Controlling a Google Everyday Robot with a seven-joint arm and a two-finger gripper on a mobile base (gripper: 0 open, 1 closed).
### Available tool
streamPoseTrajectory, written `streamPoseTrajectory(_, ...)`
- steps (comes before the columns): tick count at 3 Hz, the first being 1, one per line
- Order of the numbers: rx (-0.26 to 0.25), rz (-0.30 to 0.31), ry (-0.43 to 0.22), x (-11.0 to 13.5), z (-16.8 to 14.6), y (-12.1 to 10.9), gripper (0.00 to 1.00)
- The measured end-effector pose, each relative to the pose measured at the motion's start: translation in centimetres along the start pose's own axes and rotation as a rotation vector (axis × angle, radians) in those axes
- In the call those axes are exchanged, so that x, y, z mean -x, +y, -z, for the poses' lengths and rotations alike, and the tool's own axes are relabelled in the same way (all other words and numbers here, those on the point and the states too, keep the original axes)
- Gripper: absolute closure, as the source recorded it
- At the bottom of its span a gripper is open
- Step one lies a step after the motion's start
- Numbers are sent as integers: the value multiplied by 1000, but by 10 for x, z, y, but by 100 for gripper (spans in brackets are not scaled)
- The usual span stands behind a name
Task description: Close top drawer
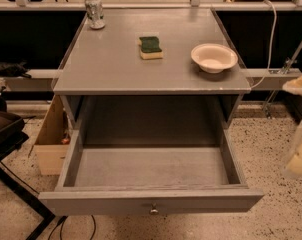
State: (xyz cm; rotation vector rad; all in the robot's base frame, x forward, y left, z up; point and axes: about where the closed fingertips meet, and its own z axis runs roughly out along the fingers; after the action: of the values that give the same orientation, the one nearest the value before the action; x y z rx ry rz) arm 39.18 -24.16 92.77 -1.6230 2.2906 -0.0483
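Observation:
The top drawer [151, 200] of the grey cabinet is pulled far out toward me. Its inside is bare and its small round metal knob [153, 210] sits at the centre of the front panel. The lower drawers are out of view. My gripper [300, 134] shows only as a blurred cream shape at the right edge of the camera view, to the right of the drawer and apart from it.
On the cabinet top [116, 69] stand a metal can [95, 11] at the back left, a green-and-yellow sponge [151, 47] in the middle and a white bowl [214, 57] at the right. A cardboard box [50, 139] stands on the floor to the left, beside a dark stand [6, 134].

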Motion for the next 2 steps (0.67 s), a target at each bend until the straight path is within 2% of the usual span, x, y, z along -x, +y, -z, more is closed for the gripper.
streamPoseTrajectory(1,8,-74,-41,-25,-23,43,16)
streamPoseTrajectory(2,14,-166,-137,-36,-74,103,46)
